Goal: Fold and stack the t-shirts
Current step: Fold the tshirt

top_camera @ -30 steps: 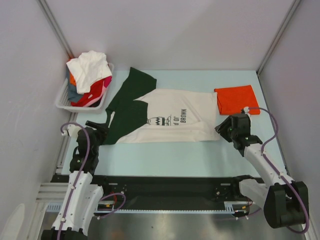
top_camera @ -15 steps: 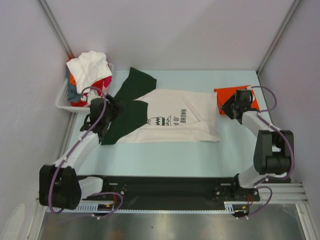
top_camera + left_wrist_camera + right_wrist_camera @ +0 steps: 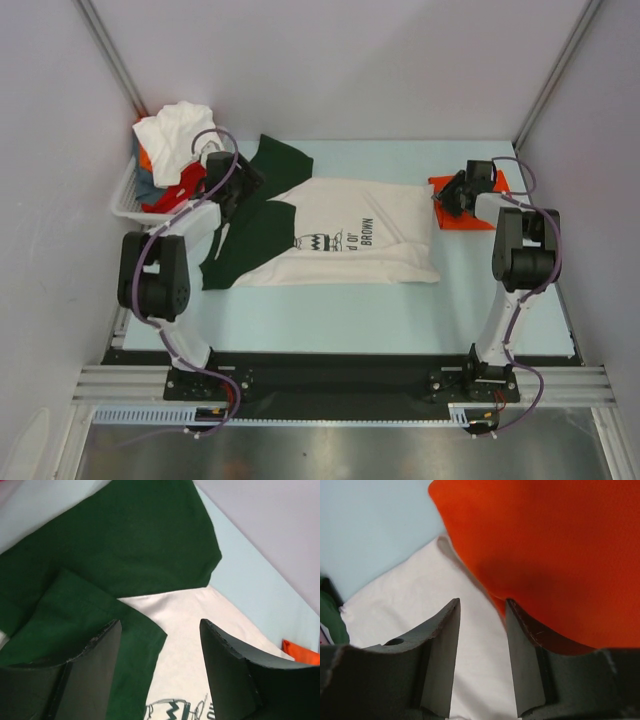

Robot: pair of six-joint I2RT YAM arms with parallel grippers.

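A cream t-shirt (image 3: 350, 235) with dark green sleeves (image 3: 255, 205) lies flat across the table, collar to the left. My left gripper (image 3: 240, 185) hovers over its green shoulder. In the left wrist view that gripper (image 3: 160, 622) is open, with green sleeve (image 3: 125, 545) and cream cloth (image 3: 190, 645) below and nothing between the fingers. A folded orange-red t-shirt (image 3: 470, 205) lies at the cream shirt's right end. My right gripper (image 3: 452, 197) stands where the two meet. Its wrist view shows the gripper (image 3: 482, 601) open over cream cloth (image 3: 420, 595), one finger by the orange shirt's (image 3: 545, 545) edge.
A white slotted basket (image 3: 125, 200) at the back left holds a heap of white, red and pink shirts (image 3: 180, 140). Grey walls with metal posts close in the left, back and right. The arm bases and a black rail run along the near edge.
Both arms have stretched away from the near edge: the left gripper moved up to the green shoulder, the right one up to the orange shirt's corner. The shirts lie as before.
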